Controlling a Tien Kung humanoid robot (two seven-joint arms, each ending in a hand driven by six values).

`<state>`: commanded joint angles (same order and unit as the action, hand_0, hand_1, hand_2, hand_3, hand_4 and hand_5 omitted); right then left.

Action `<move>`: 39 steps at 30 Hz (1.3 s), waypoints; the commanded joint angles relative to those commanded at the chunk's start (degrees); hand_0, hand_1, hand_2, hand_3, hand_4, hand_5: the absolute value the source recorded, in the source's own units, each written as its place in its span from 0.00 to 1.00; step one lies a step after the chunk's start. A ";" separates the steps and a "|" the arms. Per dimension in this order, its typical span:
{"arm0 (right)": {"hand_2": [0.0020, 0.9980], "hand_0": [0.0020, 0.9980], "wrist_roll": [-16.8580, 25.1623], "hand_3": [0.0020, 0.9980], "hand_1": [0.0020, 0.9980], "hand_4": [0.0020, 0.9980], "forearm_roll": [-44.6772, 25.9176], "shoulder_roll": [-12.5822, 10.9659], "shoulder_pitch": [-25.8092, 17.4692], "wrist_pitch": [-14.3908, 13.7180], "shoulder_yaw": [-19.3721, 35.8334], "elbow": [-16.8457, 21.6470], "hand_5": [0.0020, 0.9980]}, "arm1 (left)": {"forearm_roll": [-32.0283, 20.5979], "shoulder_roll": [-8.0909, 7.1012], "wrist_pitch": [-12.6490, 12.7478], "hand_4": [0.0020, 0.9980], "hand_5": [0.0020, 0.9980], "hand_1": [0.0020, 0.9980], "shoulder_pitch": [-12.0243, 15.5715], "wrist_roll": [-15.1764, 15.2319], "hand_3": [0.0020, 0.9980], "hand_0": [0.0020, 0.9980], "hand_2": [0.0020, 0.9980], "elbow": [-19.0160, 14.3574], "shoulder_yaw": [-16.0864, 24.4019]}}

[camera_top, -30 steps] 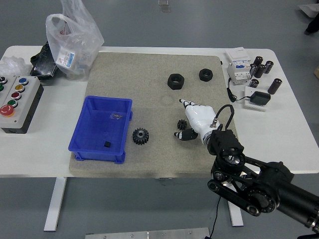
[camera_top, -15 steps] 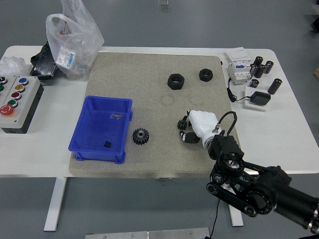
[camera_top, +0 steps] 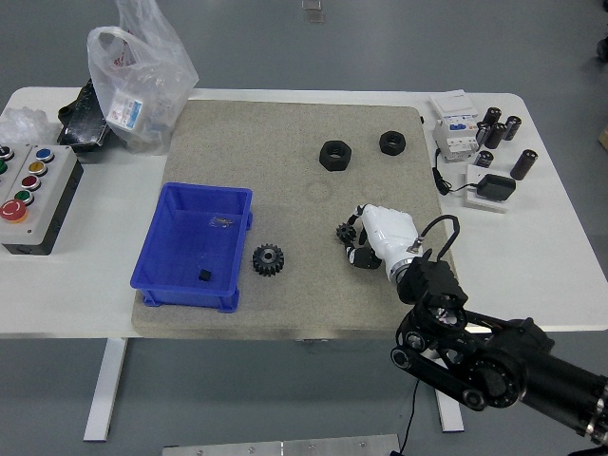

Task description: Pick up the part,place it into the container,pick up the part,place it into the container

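Observation:
A small black gear (camera_top: 348, 234) lies on the tan mat, right of centre. My right hand (camera_top: 359, 239) is white, comes in from the lower right, and has its fingers curled around this gear at mat level. A second black gear (camera_top: 269, 259) lies on the mat just right of the blue bin (camera_top: 163, 249). The bin holds a small black piece (camera_top: 202, 276) and a small clear bag (camera_top: 222, 222). Two black hex nuts (camera_top: 335, 154) (camera_top: 392, 142) sit at the mat's far side. My left hand is out of view.
A button box (camera_top: 30, 196) stands at the left edge. A plastic bag (camera_top: 140, 78) and a black item lie at the back left. A breaker (camera_top: 455, 127), black cylinders (camera_top: 498, 128) and a small adapter (camera_top: 495, 188) sit at the back right.
My right hand's fingers, stretched out over the small gear a second ago, have curled down and closed around it. The hand has drawn slightly lower.

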<state>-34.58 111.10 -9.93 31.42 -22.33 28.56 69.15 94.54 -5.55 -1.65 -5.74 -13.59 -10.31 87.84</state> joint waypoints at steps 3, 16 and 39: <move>0.36 0.23 1.13 0.46 0.44 0.62 -1.92 0.51 1.86 -2.12 -1.69 1.42 0.13 | -0.14 0.00 0.01 0.59 0.38 0.61 -0.02 -0.02 0.62 0.62 0.61 0.00 -0.12; 0.43 0.24 8.11 0.49 0.46 0.63 -9.53 8.18 13.12 -9.93 -15.13 6.60 0.12 | -1.17 -0.02 -0.07 0.59 0.39 0.61 -0.29 -0.37 0.62 0.62 0.61 0.00 -1.20; 1.00 0.44 3.97 1.00 0.88 0.78 -7.64 7.78 11.55 -3.79 -12.05 6.30 0.36 | -0.79 -0.23 -0.05 0.58 0.41 0.61 -0.23 -0.32 0.62 0.62 0.61 0.00 -0.67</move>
<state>-30.61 103.45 -2.15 42.97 -26.12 16.51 75.45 93.75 -5.78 -1.69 -5.97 -13.90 -10.31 87.17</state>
